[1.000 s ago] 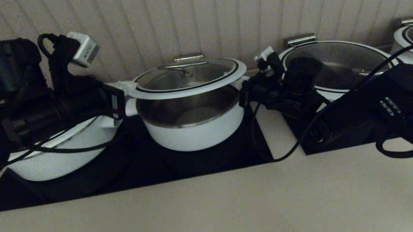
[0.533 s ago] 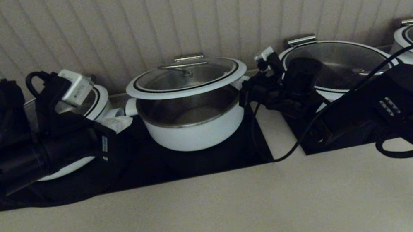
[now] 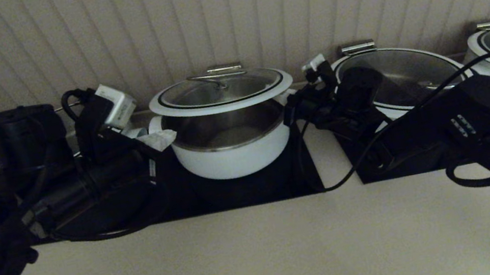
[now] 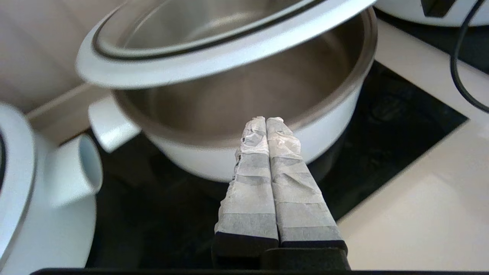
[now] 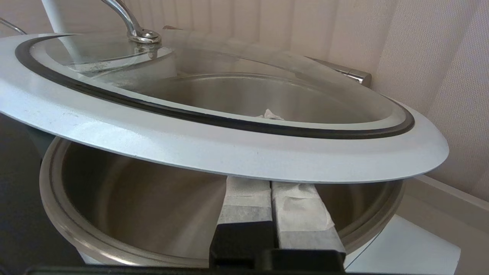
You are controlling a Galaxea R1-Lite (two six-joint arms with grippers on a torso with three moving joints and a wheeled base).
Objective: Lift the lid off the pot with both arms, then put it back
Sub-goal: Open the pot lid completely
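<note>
glass lid w/ white rim (image 3: 220, 92) up off round white pot (image 3: 232, 152); right gripper (image 5: 272, 183) fingers pressed together under rim, left gripper (image 4: 264, 128) likewise closed, back beside pot — going in under rim too next, prob.

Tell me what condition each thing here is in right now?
lid: raised above its pot, front edge high.
pot: uncovered, empty, on the black cooktop.
left end effector: shut, beside the pot, holding nothing.
right end effector: shut, under the lid's rim.
neighbouring pot: covered.

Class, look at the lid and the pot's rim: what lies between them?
Only an open gap between lid and pot, crossed by the shut right gripper reaching under the lid's rim; right wrist view shows this.
</note>
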